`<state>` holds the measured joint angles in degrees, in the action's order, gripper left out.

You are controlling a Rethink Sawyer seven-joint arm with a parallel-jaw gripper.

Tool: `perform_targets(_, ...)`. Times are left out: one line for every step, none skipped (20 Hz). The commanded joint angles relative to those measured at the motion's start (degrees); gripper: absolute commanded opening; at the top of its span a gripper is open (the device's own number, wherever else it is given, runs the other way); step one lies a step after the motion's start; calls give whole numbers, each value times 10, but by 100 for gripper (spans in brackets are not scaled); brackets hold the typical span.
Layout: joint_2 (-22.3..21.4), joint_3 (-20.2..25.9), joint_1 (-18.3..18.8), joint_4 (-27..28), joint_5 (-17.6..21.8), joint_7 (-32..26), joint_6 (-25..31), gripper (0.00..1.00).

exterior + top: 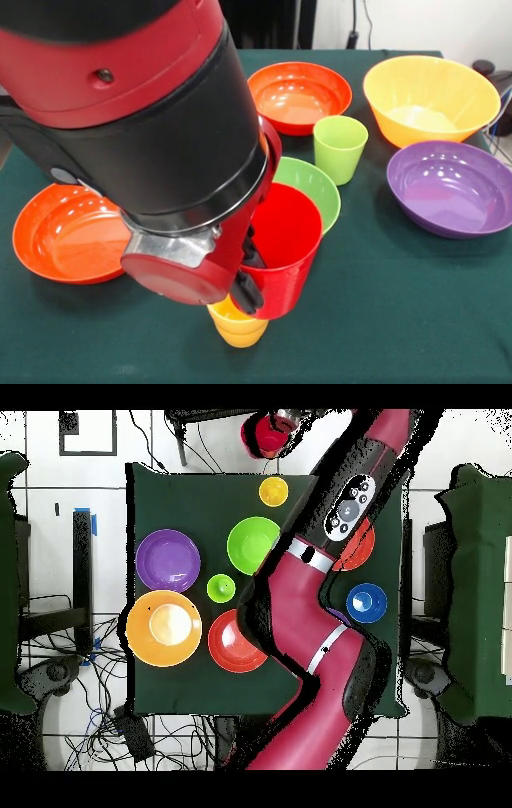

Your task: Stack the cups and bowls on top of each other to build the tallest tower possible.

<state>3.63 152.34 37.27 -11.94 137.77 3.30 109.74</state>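
While tilted, claw (pixel 250 276) gripping red cup (pixel 284 248)

The arm (pixel 144 120) is glossy red over a black cylinder, with a silver collar and perhaps one recessed screw.

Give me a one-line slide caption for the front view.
Sawyer arm holds a red cup tilted above a yellow cup, amid bowls and a light green cup on a green table.

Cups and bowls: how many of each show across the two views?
Cups: 3 (yellow cup, red cup, light green cup)
Bowls: 6 (purple bowl, green bowl, orange bowl, blue bowl, red-orange bowl, second red-orange bowl)
Total: 9
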Motion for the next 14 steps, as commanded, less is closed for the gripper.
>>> perform_targets(5, 0, 0, 104, 77, -178, -43, 0)
perform_targets(6, 2, 0, 104, 80, -178, -46, 0)
perform_targets(6, 4, 0, 104, 84, -178, -48, 0)
perform_targets(7, 6, 1, 104, 87, -178, -50, 0)
perform_targets(7, 7, 1, 104, 89, -177, -51, 0)
perform_targets(7, 8, 2, 104, 91, -175, -52, 0)
perform_targets(8, 8, 2, 104, 92, -175, -53, 0)
perform_targets(8, 8, 3, 103, 95, -174, -53, 0)
perform_targets(8, 9, 3, 103, 96, -173, -54, 0)
perform_targets(8, 9, 4, 102, 98, -172, -54, 0)
perform_targets(8, 8, 4, 102, 100, -172, -54, 0)
perform_targets(8, 7, 4, 101, 102, -172, -53, 0)
perform_targets(8, 6, 5, 100, 103, -170, -53, 0)
perform_targets(8, 6, 5, 100, 104, -169, -53, 0)
